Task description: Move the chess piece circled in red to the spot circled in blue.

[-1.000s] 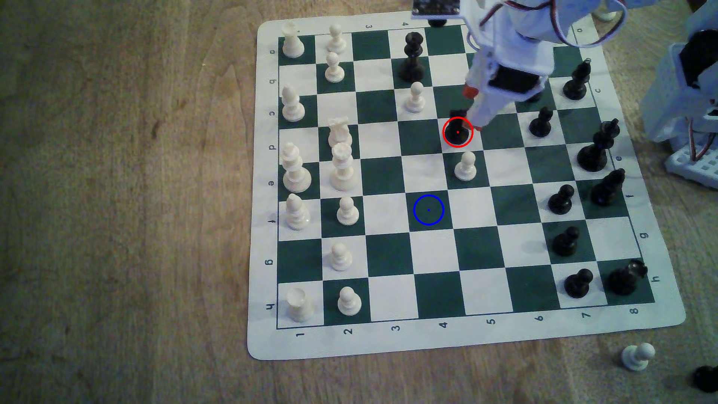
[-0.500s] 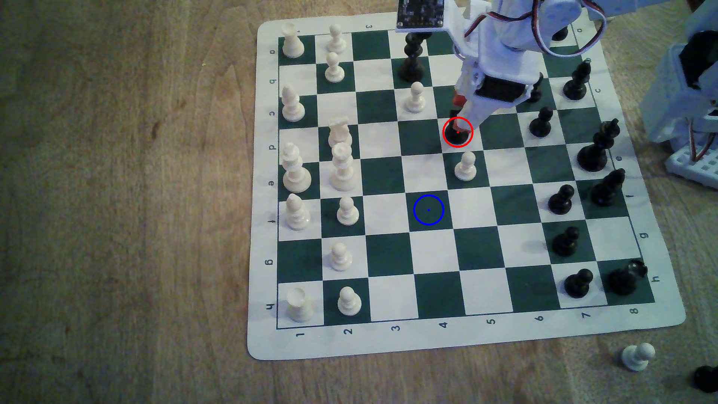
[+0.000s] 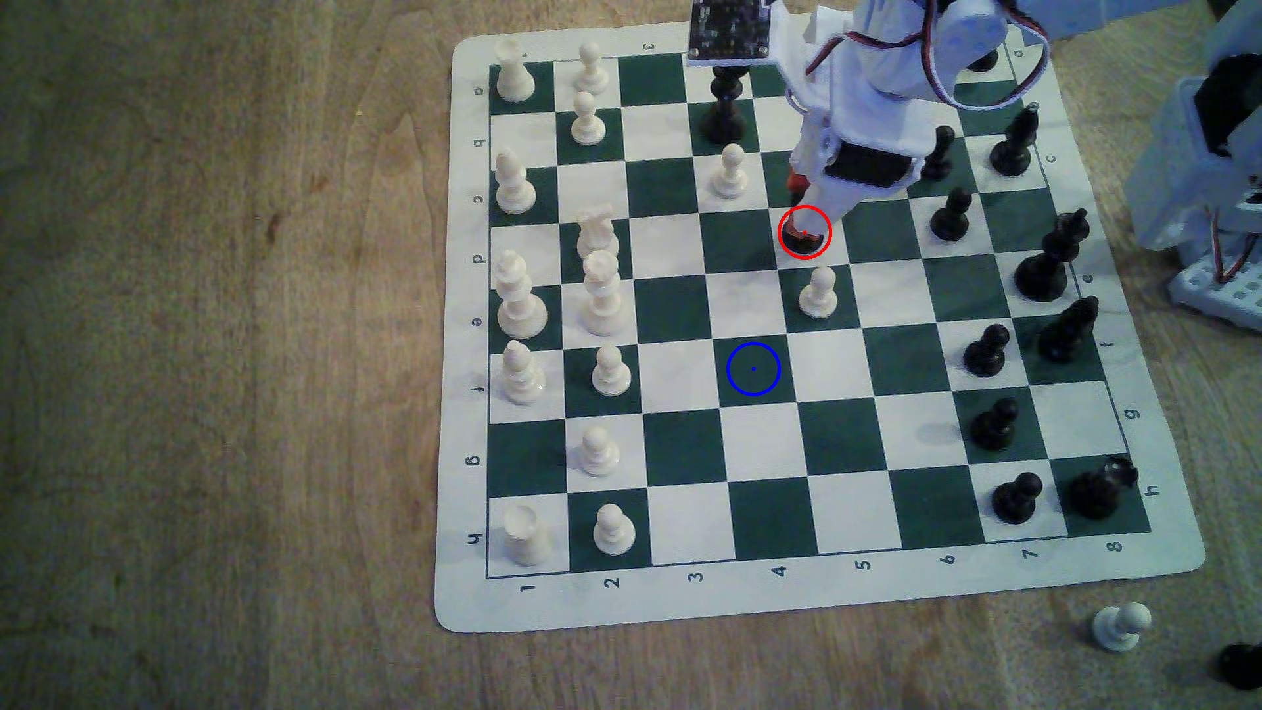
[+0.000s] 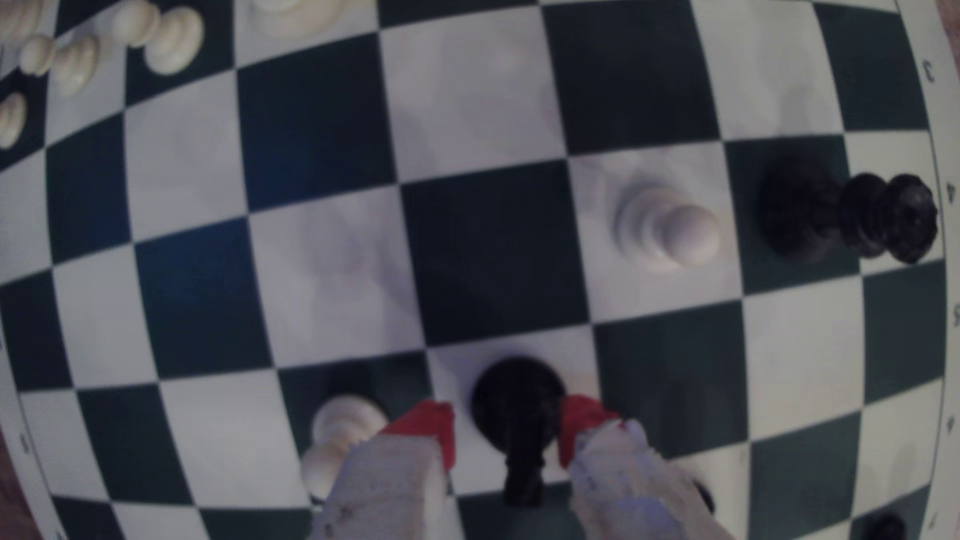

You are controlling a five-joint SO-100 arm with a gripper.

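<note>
The chess piece [image 3: 797,243] is a stubby black piece on a white square inside the red ring, mostly covered by the arm in the exterior view. In the wrist view the chess piece [image 4: 517,400] stands upright between my two red-tipped fingers [image 4: 428,423]. My gripper [image 3: 803,209] is lowered over it and open, one finger on each side, with a narrow gap showing at one finger. My gripper [image 4: 506,423] has nothing clamped. The spot [image 3: 753,368] is a dark green square with a blue ring, two rows nearer the camera and bare.
A white pawn [image 3: 818,292] stands on the adjoining square, between the piece and the spot's row. Another white pawn [image 3: 731,171] and a tall black piece [image 3: 724,109] stand toward the exterior view's left of the arm. Black pawns [image 3: 950,215] line the right side.
My arm has moved only slightly toward the exterior view's left and down, and the fingers are still at the ringed piece. The piece has not moved.
</note>
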